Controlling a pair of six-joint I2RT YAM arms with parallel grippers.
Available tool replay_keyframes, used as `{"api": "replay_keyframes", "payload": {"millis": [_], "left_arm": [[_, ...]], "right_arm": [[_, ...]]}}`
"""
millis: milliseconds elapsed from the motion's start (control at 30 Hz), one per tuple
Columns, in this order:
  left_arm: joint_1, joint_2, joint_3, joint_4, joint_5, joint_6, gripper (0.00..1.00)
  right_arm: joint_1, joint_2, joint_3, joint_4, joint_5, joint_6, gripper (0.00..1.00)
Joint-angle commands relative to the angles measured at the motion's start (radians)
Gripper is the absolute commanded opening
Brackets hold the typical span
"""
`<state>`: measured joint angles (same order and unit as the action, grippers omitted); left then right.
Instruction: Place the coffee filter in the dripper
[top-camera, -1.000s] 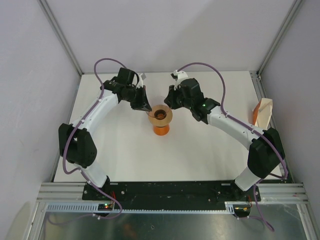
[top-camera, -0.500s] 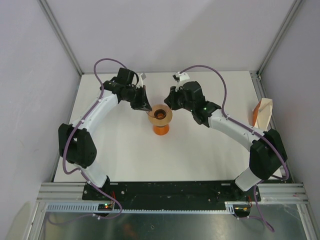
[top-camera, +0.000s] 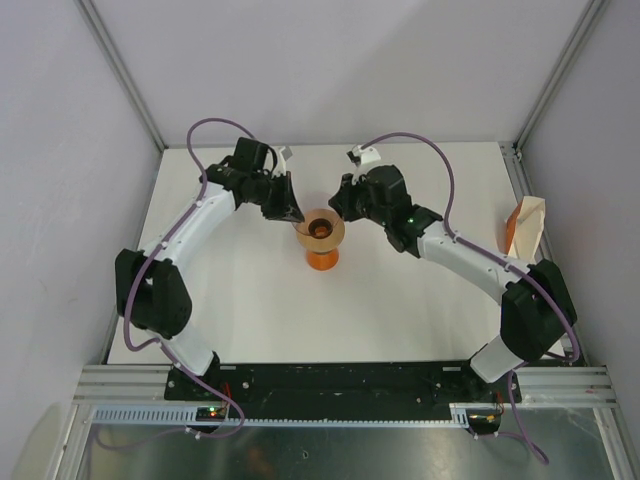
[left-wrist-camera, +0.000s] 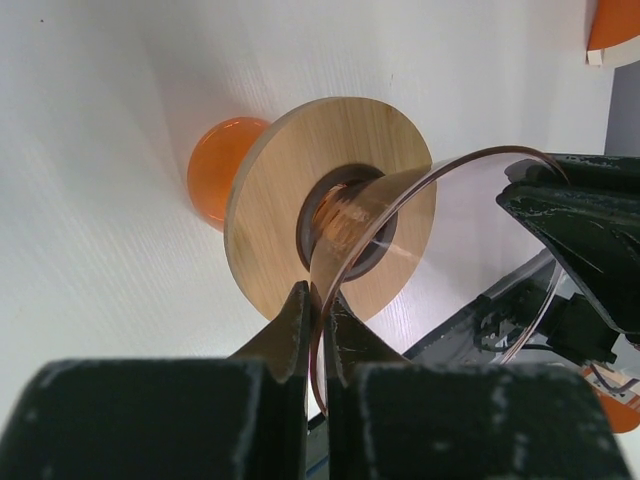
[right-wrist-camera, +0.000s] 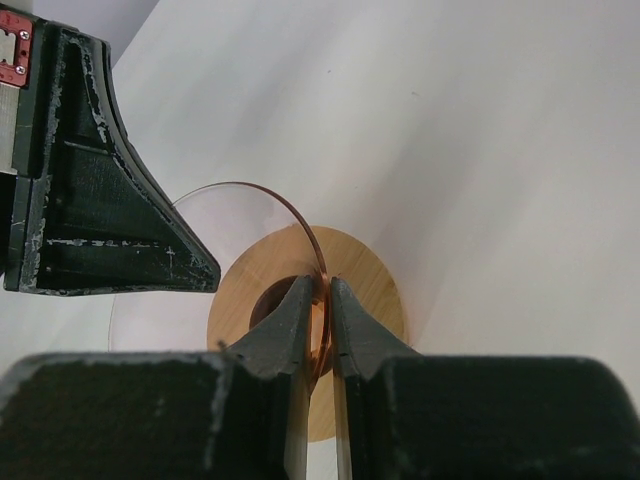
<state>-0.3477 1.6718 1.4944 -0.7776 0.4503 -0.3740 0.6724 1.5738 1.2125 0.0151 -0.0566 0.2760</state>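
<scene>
The dripper, a clear pink-tinted funnel, sits in the tan ring of the orange stand at mid table. My left gripper is shut on its left rim; in the left wrist view my left gripper pinches the thin wall of the dripper. My right gripper is shut on the opposite rim; in the right wrist view my right gripper clamps the dripper's rim. The coffee filter, a cream folded paper, leans at the table's right edge, far from both grippers.
The stand's tan ring shows in the left wrist view and the right wrist view, with its orange base below. The left gripper's black body fills the upper left of the right wrist view. Grey walls enclose the white table.
My right gripper has stayed at the dripper. The left arm, the dripper and the stand have not visibly moved.
</scene>
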Motion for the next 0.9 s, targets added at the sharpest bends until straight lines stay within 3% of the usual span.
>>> {"api": "replay_keyframes", "payload": {"millis": [0, 233, 867], "left_arm": [[-0.021, 0.052, -0.013, -0.083, 0.011, 0.086, 0.08], [-0.022, 0.043, 0.072, -0.084, 0.03, 0.101, 0.24], [0.002, 0.05, 0.188, -0.083, -0.07, 0.151, 0.32]], "right_arm": [[0.02, 0.031, -0.076, -0.186, 0.004, -0.054, 0.0], [0.027, -0.035, -0.069, -0.153, 0.028, -0.058, 0.0], [0.038, -0.033, 0.017, -0.191, 0.023, -0.068, 0.0]]}}
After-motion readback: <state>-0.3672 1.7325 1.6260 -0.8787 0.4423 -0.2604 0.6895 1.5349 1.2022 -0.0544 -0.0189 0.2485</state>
